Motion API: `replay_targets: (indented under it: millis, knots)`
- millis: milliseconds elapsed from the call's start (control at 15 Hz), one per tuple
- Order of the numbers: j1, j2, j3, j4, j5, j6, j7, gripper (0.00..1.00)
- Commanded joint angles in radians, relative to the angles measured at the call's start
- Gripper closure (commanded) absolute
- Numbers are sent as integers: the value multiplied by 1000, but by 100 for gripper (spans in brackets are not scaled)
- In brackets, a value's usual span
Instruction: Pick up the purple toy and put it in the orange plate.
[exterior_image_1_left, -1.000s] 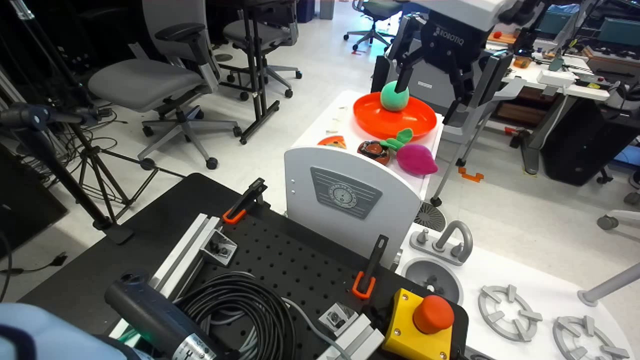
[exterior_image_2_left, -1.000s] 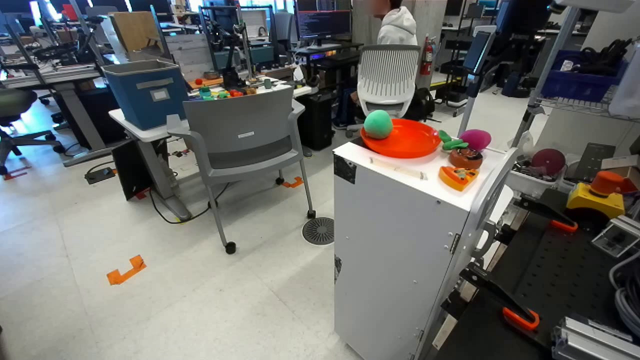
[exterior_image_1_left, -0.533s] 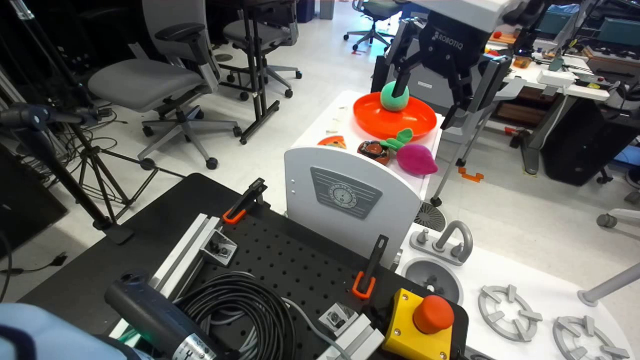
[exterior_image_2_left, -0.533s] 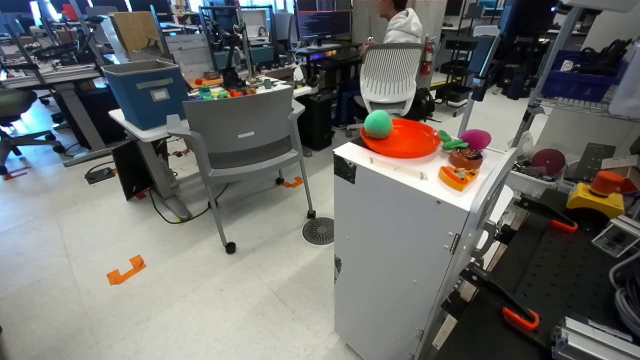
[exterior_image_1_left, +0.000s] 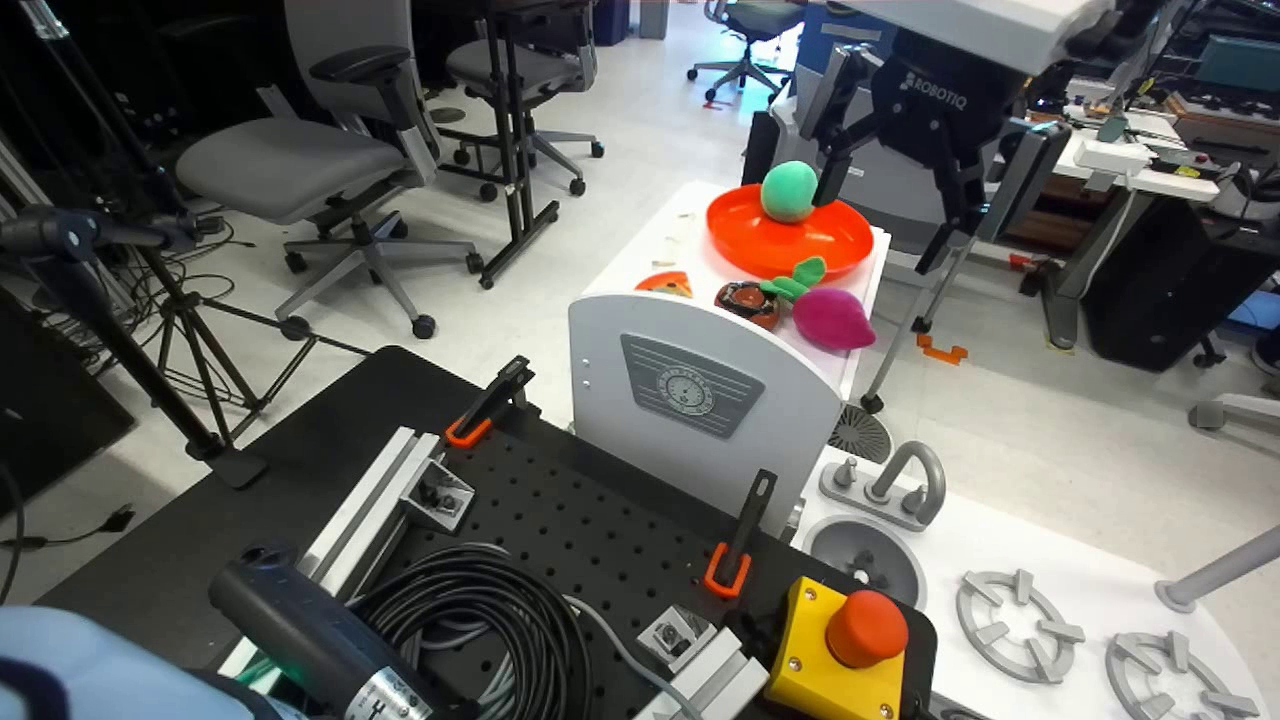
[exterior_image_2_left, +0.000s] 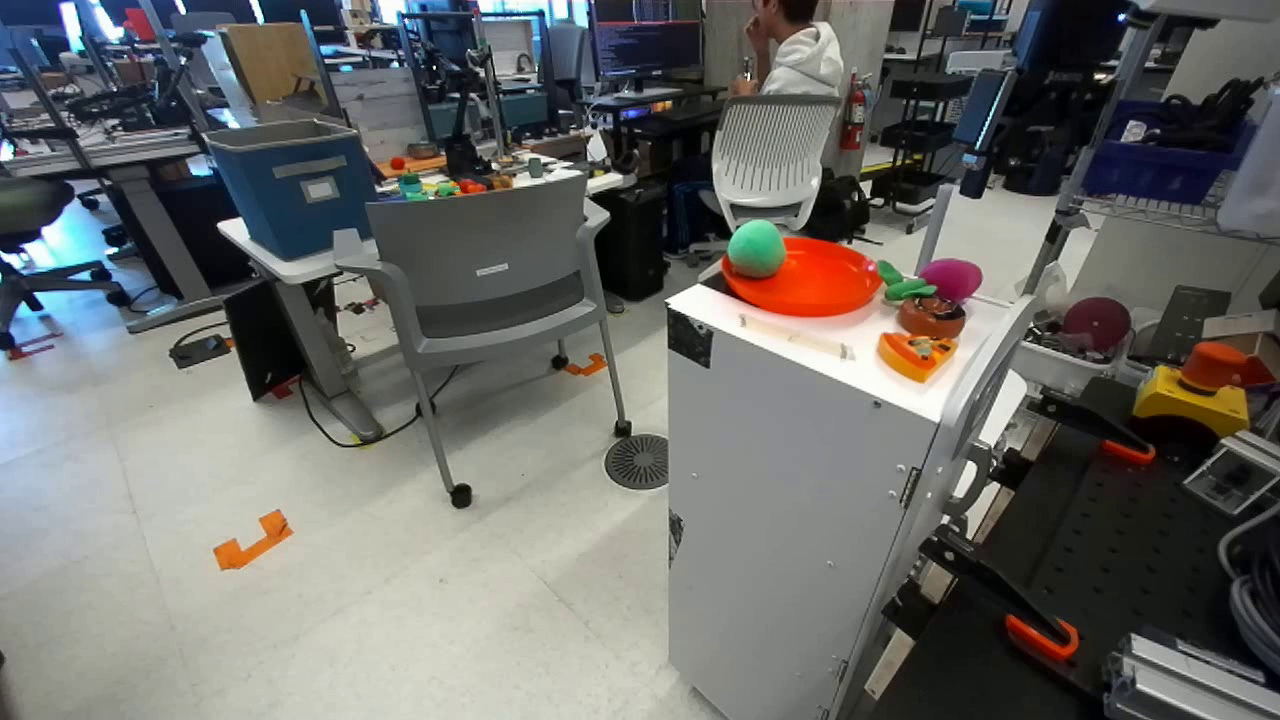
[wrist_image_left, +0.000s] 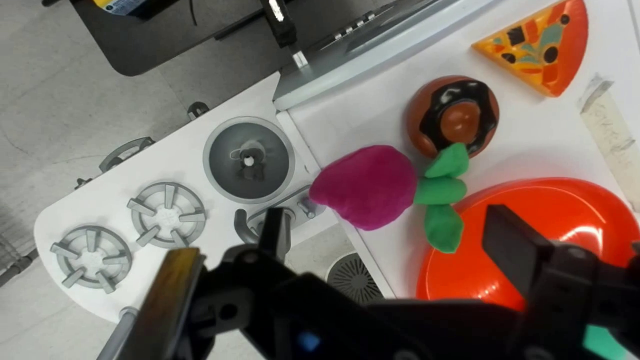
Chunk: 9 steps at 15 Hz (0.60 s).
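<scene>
A soft-looking, bulbous purple toy (exterior_image_1_left: 833, 319) lies nearer than the glossy, round orange plate (exterior_image_1_left: 785, 252). The angular black gripper (exterior_image_1_left: 880, 220) gapes.

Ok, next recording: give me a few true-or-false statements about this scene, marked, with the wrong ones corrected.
1. The gripper is open and holds nothing. True.
2. The brown toy lies between the purple toy and the pizza-slice toy. True.
3. The pizza-slice toy is round like a ball. False: it is a flat wedge.
4. The green ball sits in the orange plate. True.
5. The purple toy sits in the orange plate too. False: its purple body lies outside the plate, on the white top.
</scene>
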Motion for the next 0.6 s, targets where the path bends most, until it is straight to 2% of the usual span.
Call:
replay_targets:
  millis: [0,533]
  knots:
    - [-9,-1,-7,9,-43,-9,-3,0]
    - [-4,1,-4,-1,-36,4,7,0]
